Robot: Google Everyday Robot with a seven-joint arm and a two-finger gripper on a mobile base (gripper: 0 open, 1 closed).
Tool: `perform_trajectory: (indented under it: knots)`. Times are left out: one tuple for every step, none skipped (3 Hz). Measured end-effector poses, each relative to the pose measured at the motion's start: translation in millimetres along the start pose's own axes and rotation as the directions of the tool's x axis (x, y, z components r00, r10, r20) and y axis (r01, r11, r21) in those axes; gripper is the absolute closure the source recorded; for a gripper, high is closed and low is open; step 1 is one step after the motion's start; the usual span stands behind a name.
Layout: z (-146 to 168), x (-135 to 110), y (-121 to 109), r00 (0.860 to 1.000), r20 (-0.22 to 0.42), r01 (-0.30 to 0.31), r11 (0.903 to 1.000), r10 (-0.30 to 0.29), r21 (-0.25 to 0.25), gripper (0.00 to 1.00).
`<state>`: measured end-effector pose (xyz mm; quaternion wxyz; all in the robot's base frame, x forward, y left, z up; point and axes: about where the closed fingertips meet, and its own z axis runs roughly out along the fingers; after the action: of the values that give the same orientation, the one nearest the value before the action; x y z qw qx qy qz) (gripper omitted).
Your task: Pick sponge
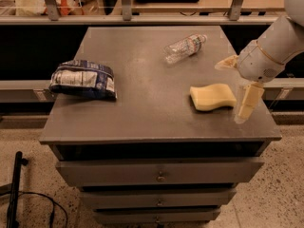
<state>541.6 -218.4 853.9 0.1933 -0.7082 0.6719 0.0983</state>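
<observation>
The sponge (212, 96) is a pale yellow foam block with wavy edges, lying flat on the right part of the grey cabinet top (142, 103). My gripper (237, 83) hangs just to the right of the sponge, close to it but apart from it. Its two pale yellow fingers are spread wide: one finger (249, 101) points down at the sponge's right end, the other (226, 63) sticks out behind the sponge. Nothing is between them. The white arm comes in from the upper right.
A blue-white bag (83, 79) lies at the left of the top. A clear plastic bottle (185, 47) lies on its side at the back. Drawers (159, 172) are below the front edge. A rail (142, 18) runs behind the cabinet.
</observation>
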Motion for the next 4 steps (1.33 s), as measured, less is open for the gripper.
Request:
perform_trajectory:
  knots:
    - [8,-11,-3,1.000,0.007,0.008,1.0000,-0.008,0.004,0.00]
    - [19,-17,-7,1.000,0.016,0.008,0.9999,-0.009,0.007,0.00]
    - [28,-20,-12,1.000,0.020,0.008,1.0000,-0.008,0.002,0.18]
    - [33,-22,-14,1.000,0.007,0.014,0.9999,-0.014,-0.004,0.41]
